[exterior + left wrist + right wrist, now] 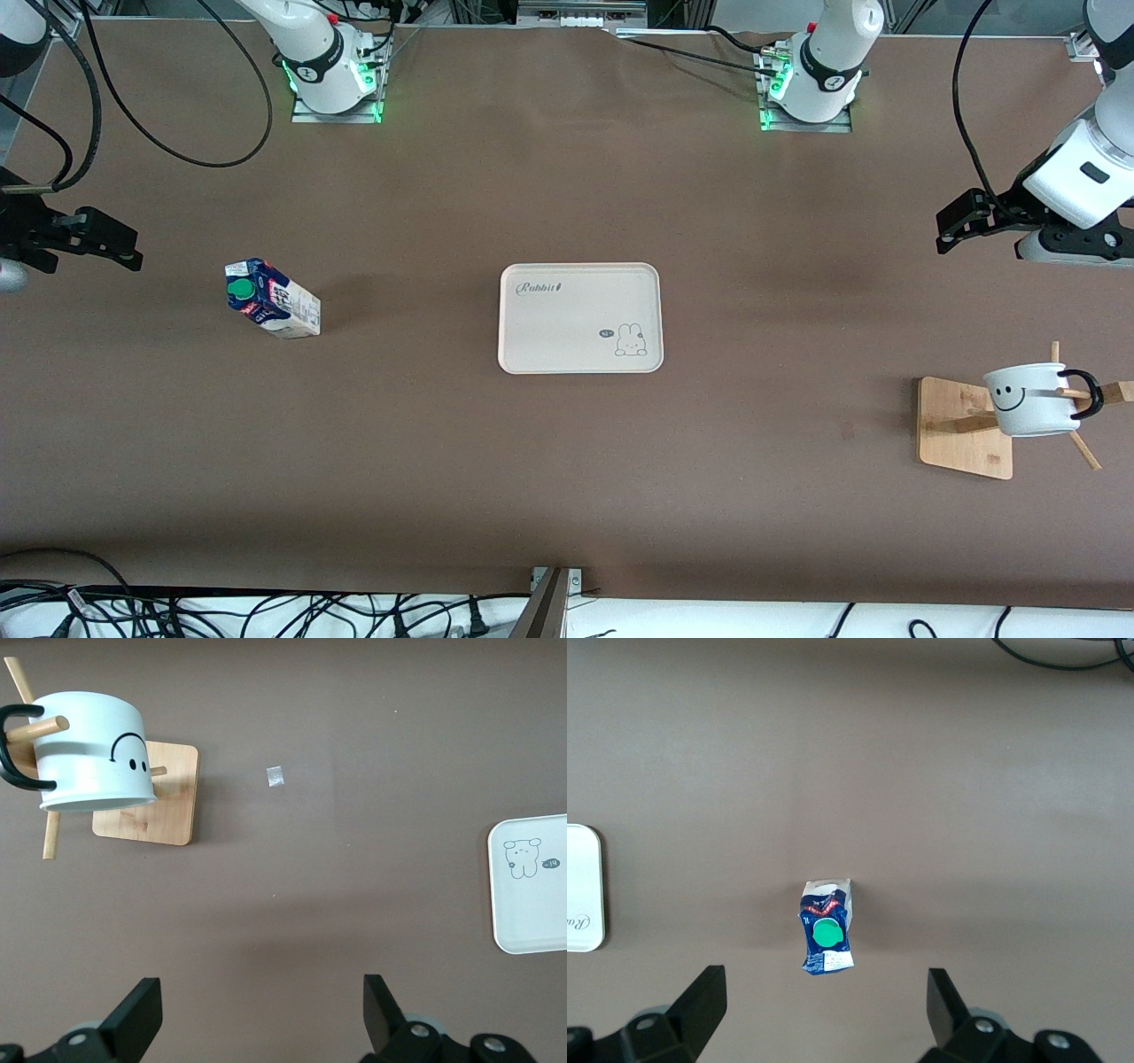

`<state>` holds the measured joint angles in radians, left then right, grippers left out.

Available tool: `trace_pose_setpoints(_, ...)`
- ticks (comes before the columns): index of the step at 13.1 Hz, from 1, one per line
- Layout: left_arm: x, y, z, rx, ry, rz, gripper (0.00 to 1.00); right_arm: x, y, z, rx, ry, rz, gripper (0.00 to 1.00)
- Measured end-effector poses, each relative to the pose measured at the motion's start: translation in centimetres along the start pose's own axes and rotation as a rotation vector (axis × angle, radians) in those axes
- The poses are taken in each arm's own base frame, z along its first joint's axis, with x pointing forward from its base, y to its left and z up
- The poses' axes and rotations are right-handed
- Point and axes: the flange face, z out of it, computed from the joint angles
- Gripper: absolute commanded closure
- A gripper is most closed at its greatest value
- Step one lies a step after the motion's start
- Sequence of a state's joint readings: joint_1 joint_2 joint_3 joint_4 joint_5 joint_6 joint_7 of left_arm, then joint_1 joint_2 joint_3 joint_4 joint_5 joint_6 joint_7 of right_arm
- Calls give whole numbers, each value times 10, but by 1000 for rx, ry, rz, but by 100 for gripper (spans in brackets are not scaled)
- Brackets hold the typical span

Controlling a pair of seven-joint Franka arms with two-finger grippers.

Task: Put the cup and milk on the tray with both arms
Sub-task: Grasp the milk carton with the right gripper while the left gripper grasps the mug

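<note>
At the right arm's end of the brown tabletop [567, 461], the right arm's black two-finger claw [106, 248] hung in the air with its fingers [700, 1001] spread wide and nothing between them. The arm waited there. Below it, seen from the right wrist view, stood the small dark-blue and white gable-top milk carton with red marks and a round green screw cap [273, 298], upright on the tabletop and well apart from everything else.

In the middle of the tabletop lay the flat cream rectangular tray with rounded corners, "Rabbit" lettering and a small bunny drawing [567, 319]. Nothing rested on it.

Toward the left arm's end, nearer to the front camera than the tray, stood a bamboo rack with a square wooden base and slanted pegs [961, 434]. The white mug with a black smiley face and a black loop handle [1032, 400] hung on one peg, tilted, mouth angled downward.

Over the tabletop at that end the left arm's black two-finger claw [961, 226] hovered, fingers [133, 1014] wide apart and holding nothing. A tiny pale scrap [275, 776] lay on the tabletop near the rack.
</note>
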<state>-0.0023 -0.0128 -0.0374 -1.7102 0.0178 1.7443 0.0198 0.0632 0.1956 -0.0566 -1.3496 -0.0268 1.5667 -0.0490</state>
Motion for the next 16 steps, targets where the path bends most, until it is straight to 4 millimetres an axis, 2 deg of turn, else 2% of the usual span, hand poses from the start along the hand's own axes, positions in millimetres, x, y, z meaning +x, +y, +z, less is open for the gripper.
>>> trace_pose_setpoints(10,1,-3,3,0,-7,-5,0,-6,2,6,2,-55,3,0)
trace_pose_setpoints(16,5,2,18,-13,-42,-1,0,-21,-4,34,12,-251,-18,0)
